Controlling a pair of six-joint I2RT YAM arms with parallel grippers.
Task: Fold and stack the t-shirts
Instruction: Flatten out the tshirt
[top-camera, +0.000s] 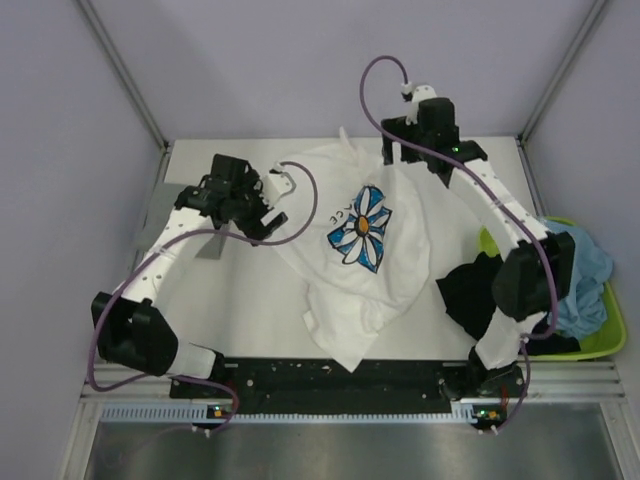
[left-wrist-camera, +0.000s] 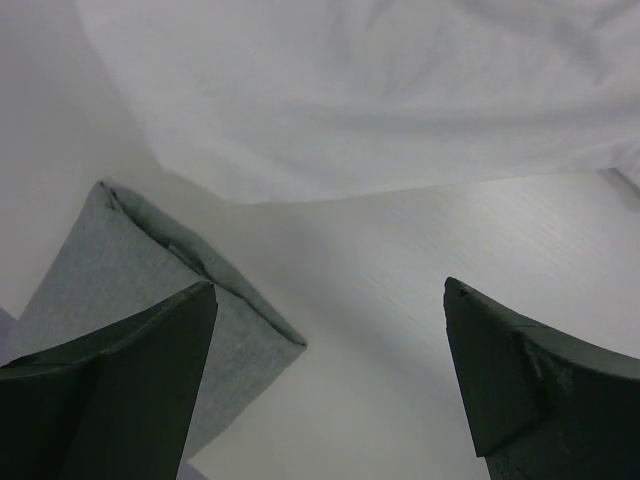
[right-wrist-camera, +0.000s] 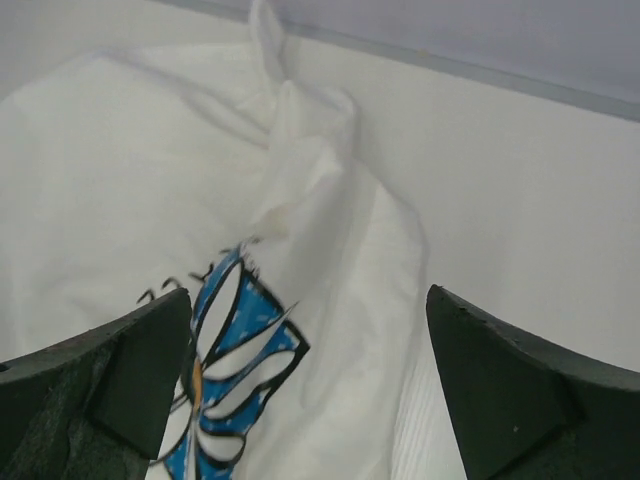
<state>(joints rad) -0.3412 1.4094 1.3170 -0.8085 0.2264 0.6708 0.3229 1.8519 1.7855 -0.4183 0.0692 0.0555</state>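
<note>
Top external view puts the white t-shirt (top-camera: 350, 235), blue flower print face up, across the middle of the table (top-camera: 250, 310). It reaches from near the far edge to just past the near edge, rumpled and slanted rather than square. I judge it lies there so both my arms can reach its sides for a first fold.

My left gripper (left-wrist-camera: 328, 295) hangs with its jaws wide apart and nothing between them, over bare table just off the shirt's left side. Beside one finger lies the grey t-shirt (left-wrist-camera: 100, 270), already folded flat near the left edge, probably the base of the stack.

My right gripper (right-wrist-camera: 308, 300) is equally spread and empty, above a twisted ridge of white cloth near the far edge, which looks to need smoothing.

The black t-shirt (top-camera: 470, 290) spills over the rim of the lime-green tray (top-camera: 612, 345) at the right edge. The light blue t-shirt (top-camera: 590, 280) sits inside it, both waiting their turn.
</note>
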